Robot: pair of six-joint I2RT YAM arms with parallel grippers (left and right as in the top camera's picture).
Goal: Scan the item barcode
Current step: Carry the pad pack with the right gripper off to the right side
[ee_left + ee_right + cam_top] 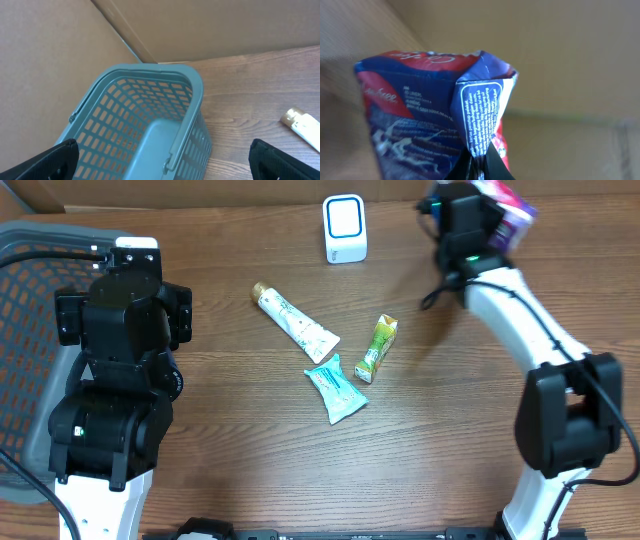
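My right gripper [479, 167] is shut on the crimped end of a blue and red pack of Carefree liners, which fills the right wrist view with white small print showing. Overhead, that packet [512, 204] is held up at the far right back of the table, to the right of the white barcode scanner [345, 228], with the right gripper [492, 212] in front of it. No barcode shows on the packet. My left gripper [165, 162] is open and holds nothing, its fingers [55, 159] spread wide above the basket.
A grey-blue plastic basket [30, 260] stands at the left edge, its rim [196, 95] below my left gripper. Mid-table lie a white tube [295, 323], a green sachet [377, 348] and a teal packet [336, 388]. The tube's gold cap [292, 117] shows in the left wrist view. Cardboard walls stand behind.
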